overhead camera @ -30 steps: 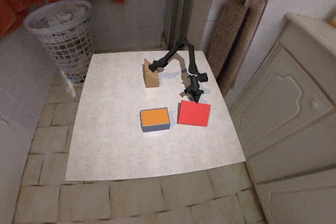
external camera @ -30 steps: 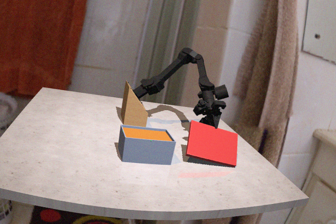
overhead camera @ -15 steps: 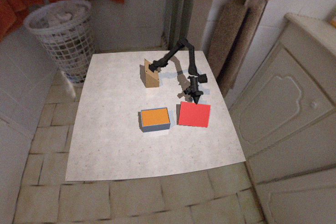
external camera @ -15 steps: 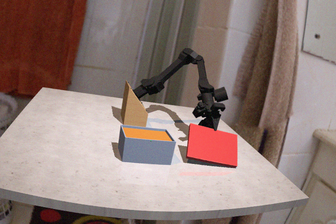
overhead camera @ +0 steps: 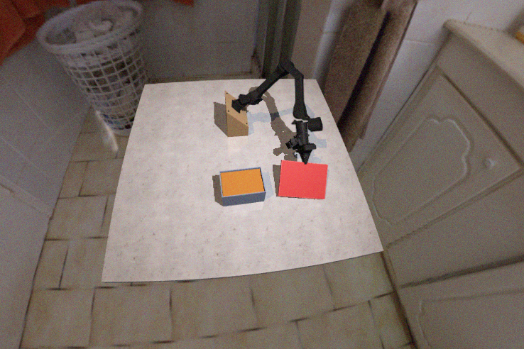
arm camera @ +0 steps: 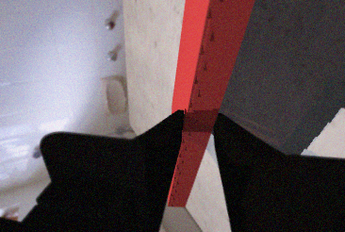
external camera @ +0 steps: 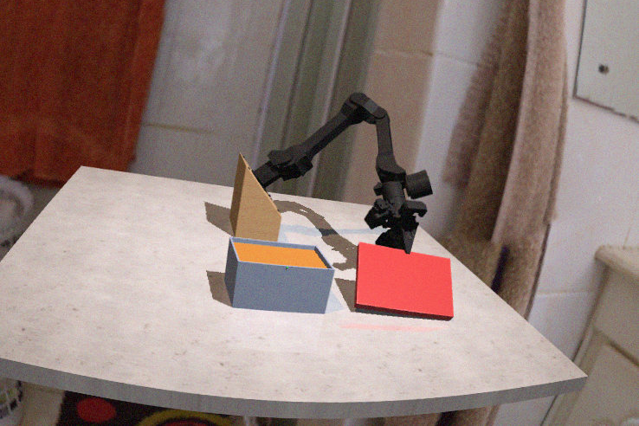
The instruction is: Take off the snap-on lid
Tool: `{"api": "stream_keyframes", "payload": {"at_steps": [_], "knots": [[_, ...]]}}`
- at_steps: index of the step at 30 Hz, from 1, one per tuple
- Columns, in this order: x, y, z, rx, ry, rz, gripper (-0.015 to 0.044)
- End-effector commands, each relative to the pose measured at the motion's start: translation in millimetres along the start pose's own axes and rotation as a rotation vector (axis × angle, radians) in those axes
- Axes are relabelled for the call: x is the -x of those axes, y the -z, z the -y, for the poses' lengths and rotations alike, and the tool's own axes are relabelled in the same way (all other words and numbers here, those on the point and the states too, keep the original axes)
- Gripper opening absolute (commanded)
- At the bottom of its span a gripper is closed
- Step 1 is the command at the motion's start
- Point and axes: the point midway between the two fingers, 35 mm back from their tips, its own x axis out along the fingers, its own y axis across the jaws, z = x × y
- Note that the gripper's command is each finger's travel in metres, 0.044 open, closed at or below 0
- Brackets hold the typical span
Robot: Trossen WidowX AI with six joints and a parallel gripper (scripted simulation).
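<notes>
The red lid (overhead camera: 302, 180) (external camera: 403, 280) is to the right of the box, its red top facing up. It is tilted, with its far edge raised and its near edge low at the table (overhead camera: 190, 235) (external camera: 170, 349). My gripper (overhead camera: 305, 162) (external camera: 409, 252) (arm camera: 198, 118) is shut on the lid's far edge, a red strip between the fingertips in the wrist view. The blue-grey storage box (overhead camera: 243, 198) (external camera: 278, 287) stands upright and open, with an orange surface inside. Whether the lid's near edge touches the table is hard to tell.
A wooden wedge-shaped block (overhead camera: 236, 127) (external camera: 255, 215) stands behind the box, at the arm's base. The table's right edge runs to the right of the lid. A laundry basket (overhead camera: 101, 62) stands beyond the table's left side.
</notes>
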Motion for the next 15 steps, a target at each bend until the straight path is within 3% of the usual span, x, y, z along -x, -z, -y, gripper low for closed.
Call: {"api": "stream_keyframes", "payload": {"at_steps": [1, 15], "knots": [[-6.5, -2.7, 14.4, 0.009, 0.034, 0.006, 0.0000], [-13.3, -2.9, 23.2, 0.008, 0.034, 0.006, 0.0000]]}}
